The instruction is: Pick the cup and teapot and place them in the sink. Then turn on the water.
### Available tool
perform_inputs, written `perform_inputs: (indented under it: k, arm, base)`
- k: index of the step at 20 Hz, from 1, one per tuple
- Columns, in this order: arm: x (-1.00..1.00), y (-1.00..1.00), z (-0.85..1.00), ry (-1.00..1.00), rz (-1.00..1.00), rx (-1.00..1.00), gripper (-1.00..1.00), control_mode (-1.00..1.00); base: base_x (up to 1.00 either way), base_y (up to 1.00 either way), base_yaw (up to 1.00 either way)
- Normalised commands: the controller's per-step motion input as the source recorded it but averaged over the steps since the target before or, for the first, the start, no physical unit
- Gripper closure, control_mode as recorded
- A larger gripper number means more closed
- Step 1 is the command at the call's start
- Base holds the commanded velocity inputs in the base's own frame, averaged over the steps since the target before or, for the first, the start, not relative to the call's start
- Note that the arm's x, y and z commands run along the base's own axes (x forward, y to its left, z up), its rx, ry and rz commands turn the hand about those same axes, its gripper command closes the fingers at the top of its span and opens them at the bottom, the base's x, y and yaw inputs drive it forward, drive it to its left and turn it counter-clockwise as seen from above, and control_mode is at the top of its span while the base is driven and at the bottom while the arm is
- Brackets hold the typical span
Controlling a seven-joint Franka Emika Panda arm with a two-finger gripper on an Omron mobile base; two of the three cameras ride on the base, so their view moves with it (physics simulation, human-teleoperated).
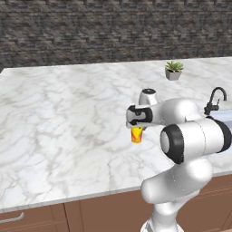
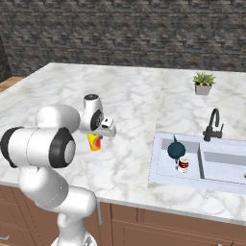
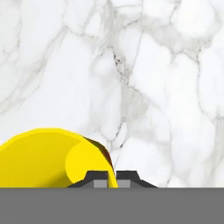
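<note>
The yellow cup with its orange-red patch hangs straight below my hand over the marble counter, left of the sink. My gripper comes down on it from above. In the hand view the two fingertips stand close together, pinching the cup's thin yellow rim, so the gripper is shut on the cup. I cannot tell whether the cup still touches the counter. The dark teal teapot sits in the small side basin. The black faucet stands behind the sink, with no stream visible.
A red-and-white can stands in the side basin just in front of the teapot. A small potted plant is at the back of the counter. A dark stone wall backs the wide marble counter.
</note>
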Motion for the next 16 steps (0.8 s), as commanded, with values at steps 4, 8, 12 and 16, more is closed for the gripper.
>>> perform_inputs:
  k: [4,8,12,16]
  arm:
    - [0.0,0.0,0.28,-0.01,0.0,0.0,1.0,-1.0]
    - [-0.02,0.0,0.29,0.0,0.0,0.0,1.0,-1.0]
    - [-0.09,0.0,0.26,0.0,0.0,0.0,1.0,-1.0]
    - [-0.06,-0.02,0.07,0.0,0.0,0.0,1.0,-1.0]
  base:
    - [0.0,0.0,0.0]
    - [0.0,0.0,0.0]
    - [0.0,0.0,0.0]
    - [0.0,0.0,0.0]
